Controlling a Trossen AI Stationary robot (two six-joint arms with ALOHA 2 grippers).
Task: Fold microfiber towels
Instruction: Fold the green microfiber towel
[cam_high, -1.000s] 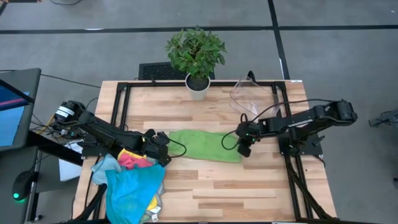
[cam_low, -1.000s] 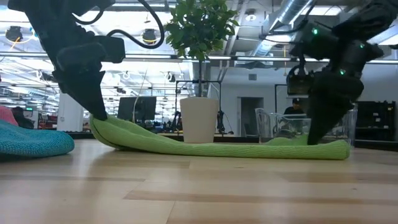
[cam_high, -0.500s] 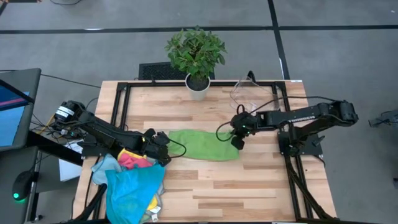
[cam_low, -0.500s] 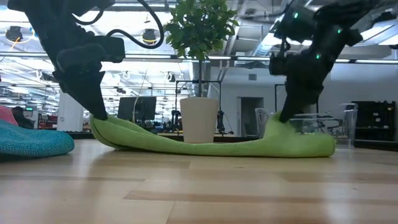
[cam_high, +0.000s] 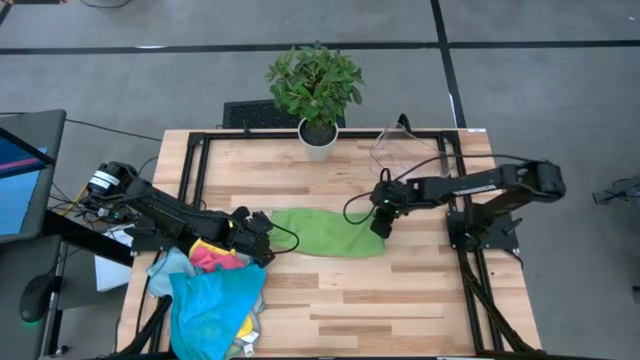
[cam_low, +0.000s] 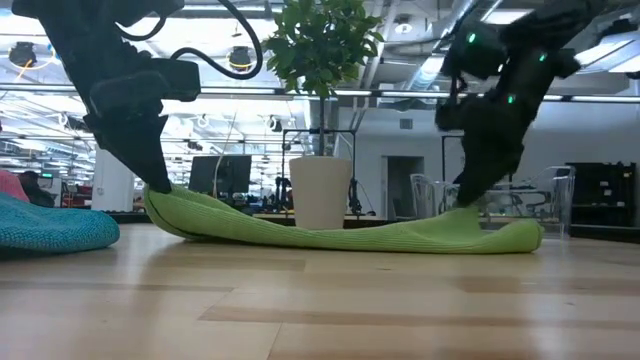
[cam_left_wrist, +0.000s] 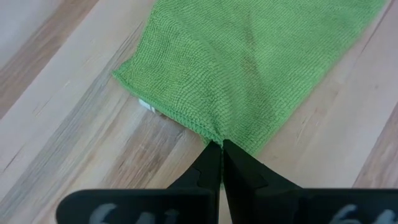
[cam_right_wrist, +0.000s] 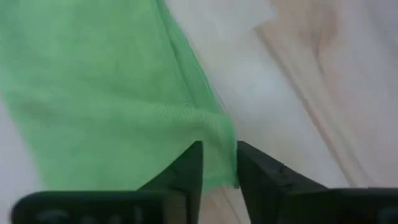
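A bright green microfiber towel (cam_high: 325, 232) lies lengthwise across the middle of the table. My left gripper (cam_high: 266, 236) is shut on its left end, which is raised a little off the wood (cam_low: 160, 200). My right gripper (cam_high: 379, 229) stands open over the towel's right end, pointing steeply down. In the right wrist view its fingers (cam_right_wrist: 189, 165) stand on either side of a raised fold of the cloth's edge (cam_right_wrist: 217, 134). The towel's middle and right end rest on the table. My left gripper pinches the edge of the towel's left end (cam_left_wrist: 214, 138) between its two shut fingers, coming from above at a slant. That end is held slightly above the table, and the cloth slopes down from it, slack. My right gripper's open fingers flank the right-end edge (cam_right_wrist: 217, 134); whether they touch it I cannot tell.
A heap of further towels, blue, pink and yellow (cam_high: 215, 290), lies at the near left. A potted plant (cam_high: 317, 95) stands at the far edge, and a clear plastic bin (cam_high: 400, 155) at the far right. Bare wood lies in front of the green towel.
My right gripper has gone toward the far edge and a little to the left, rising, and has drawn the towel's right end with it. That end stood lifted half a second ago and now lies lower on the table. The left end has stayed where it was.
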